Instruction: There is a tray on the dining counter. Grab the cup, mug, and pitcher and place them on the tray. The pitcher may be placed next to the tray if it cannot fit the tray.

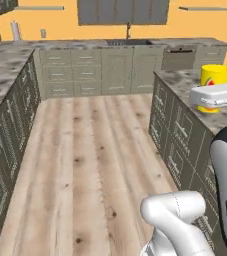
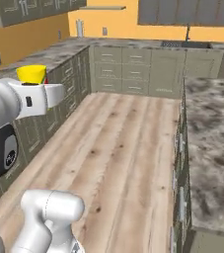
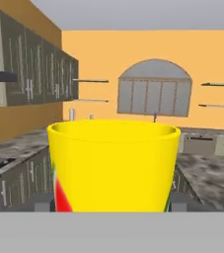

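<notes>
The cup (image 3: 113, 165), a yellow handleless tumbler with a red-orange mark low on its left side, stands upright between the two fingertips of my gripper (image 3: 111, 203). The jaws are closed against its sides. From the left base camera the cup (image 1: 215, 75) rises just behind the white hand (image 1: 212, 96), above the stone top of the dining counter (image 1: 182, 80). In the right base view the cup (image 2: 31, 73) pokes up over the white hand (image 2: 37, 99). The tray, the mug and the pitcher are out of view.
A wood floor (image 1: 95, 150) runs between the dining counter (image 2: 212, 138) and a long counter with drawers on the left (image 1: 5, 70). A back counter with a sink (image 1: 129, 43) closes the far end. Wall cabinets hang up high (image 3: 39, 74).
</notes>
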Robot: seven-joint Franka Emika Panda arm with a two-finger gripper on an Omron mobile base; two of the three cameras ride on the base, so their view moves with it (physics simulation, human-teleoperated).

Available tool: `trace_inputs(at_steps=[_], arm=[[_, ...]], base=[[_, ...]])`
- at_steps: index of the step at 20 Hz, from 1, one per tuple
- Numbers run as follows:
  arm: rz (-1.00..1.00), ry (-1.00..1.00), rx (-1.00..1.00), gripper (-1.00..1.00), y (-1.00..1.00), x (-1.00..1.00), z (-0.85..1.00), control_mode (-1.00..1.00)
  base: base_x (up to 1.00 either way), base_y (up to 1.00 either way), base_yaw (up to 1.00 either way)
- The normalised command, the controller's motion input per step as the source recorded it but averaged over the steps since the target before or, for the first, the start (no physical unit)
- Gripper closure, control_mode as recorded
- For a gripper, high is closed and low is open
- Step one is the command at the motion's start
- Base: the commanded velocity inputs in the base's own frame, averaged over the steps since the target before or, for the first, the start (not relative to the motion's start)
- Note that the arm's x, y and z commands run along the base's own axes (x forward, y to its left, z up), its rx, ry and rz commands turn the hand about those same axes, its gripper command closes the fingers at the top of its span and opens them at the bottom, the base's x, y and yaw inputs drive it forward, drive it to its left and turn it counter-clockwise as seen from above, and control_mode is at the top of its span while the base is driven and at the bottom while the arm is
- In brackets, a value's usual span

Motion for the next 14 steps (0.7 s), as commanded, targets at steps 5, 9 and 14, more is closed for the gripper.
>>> trace_inputs(at_steps=[5,9,14], arm=[[0.0,0.0,0.0,1.0,0.0,0.0,0.0,1.0],[0.0,0.0,0.0,1.0,0.0,0.0,0.0,1.0],[0.0,0.0,0.0,1.0,0.0,0.0,0.0,1.0]], base=[[-0.14,0.05,-0.99],[-0.37,0.0,-0.99],[-0.01,-0.37,-0.73]])
